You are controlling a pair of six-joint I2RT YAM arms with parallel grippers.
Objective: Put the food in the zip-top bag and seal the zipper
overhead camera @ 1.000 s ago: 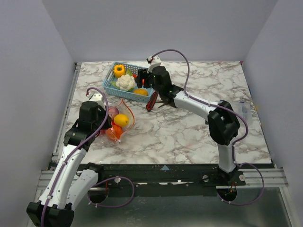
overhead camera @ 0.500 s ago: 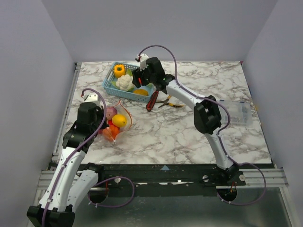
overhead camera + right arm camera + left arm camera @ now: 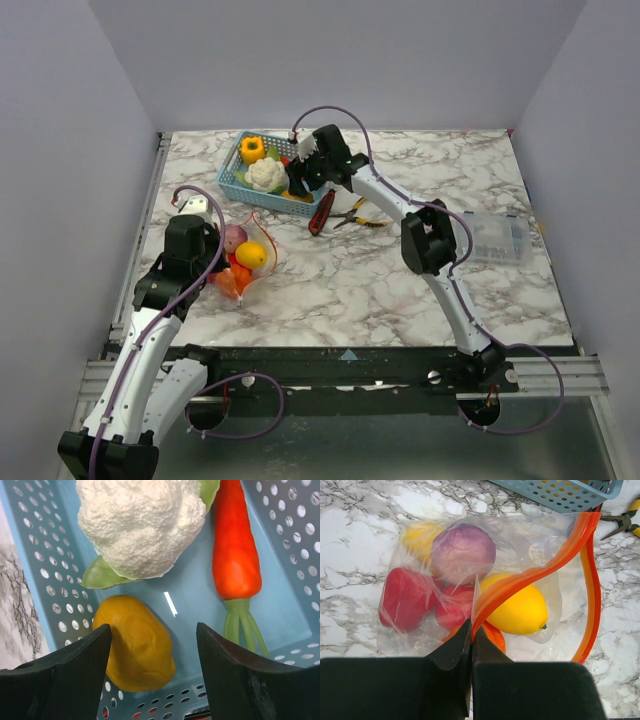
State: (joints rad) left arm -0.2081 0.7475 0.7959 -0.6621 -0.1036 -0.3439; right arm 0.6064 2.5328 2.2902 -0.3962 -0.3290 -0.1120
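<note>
The clear zip-top bag (image 3: 540,550) lies on the marble at the left (image 3: 250,262). Inside it are a purple onion (image 3: 463,552), a yellow lemon (image 3: 517,605) and red pieces (image 3: 405,597). Its mouth gapes, and the orange zipper (image 3: 535,572) curves across it. My left gripper (image 3: 471,630) is shut on the near end of that strip. My right gripper (image 3: 153,630) hangs open over the blue basket (image 3: 35,555), its fingers on either side of a yellow-brown potato (image 3: 135,650). A cauliflower (image 3: 142,522) and a carrot (image 3: 235,545) lie beyond it. A yellow pepper (image 3: 252,149) sits at the basket's far end.
A red utility knife (image 3: 322,212) and yellow-handled pliers (image 3: 357,216) lie just right of the basket (image 3: 228,178). A clear plastic box (image 3: 497,238) sits near the table's right edge. Grey walls close in the back and both sides.
My right gripper has come down over the basket. The left gripper has shifted the bag slightly left and kept its hold on the strip.
</note>
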